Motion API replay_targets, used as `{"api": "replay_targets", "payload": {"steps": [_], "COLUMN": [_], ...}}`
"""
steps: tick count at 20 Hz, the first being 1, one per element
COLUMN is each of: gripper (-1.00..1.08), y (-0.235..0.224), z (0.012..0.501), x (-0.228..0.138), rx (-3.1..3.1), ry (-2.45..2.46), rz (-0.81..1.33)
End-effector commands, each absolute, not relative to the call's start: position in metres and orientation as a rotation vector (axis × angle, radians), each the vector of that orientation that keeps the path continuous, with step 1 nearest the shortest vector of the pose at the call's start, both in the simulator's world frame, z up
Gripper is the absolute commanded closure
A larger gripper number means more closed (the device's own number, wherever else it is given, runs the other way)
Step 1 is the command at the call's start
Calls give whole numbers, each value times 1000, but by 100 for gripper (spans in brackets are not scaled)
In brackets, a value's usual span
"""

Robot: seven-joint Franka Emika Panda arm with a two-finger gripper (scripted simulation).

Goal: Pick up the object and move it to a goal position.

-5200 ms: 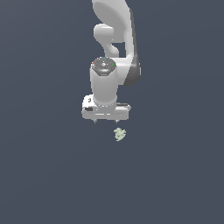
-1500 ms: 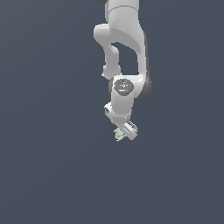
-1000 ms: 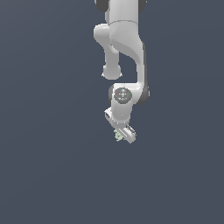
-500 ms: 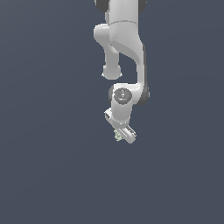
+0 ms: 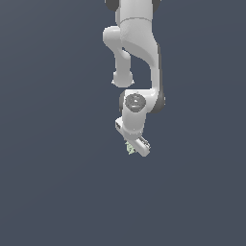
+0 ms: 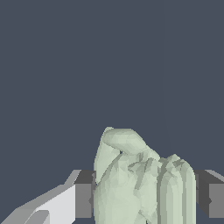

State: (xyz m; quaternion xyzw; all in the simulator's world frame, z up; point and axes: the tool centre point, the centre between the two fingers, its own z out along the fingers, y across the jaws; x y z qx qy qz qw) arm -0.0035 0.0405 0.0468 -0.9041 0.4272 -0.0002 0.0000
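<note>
Exterior view first: white Franka arm's gripper (image 5: 133, 147) is down low over the plain dark grey floor (image 5: 53, 182), with the small pale sage-green lumpy object (image 5: 129, 148) peeking out right at its tip, so I'd say this is the grasp step. Wrist view shows that object (image 6: 142, 183), stubby lobes and all, sitting between the two dark finger pads (image 6: 83, 194), which look pressed against both its sides, so clamped on it. Next move is probably a straight lift, then carrying it to the goal, which isn't visible anywhere.
</note>
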Motion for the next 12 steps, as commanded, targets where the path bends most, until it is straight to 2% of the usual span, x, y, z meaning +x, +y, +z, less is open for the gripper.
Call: {"api": "replay_targets", "payload": {"steps": [1, 12], "gripper": [108, 108], "y": [42, 48], "z": [59, 157], "x": [-1, 13], "rx": [-2840, -2840], "ry": [1342, 1344], "rz": [-2, -2]}}
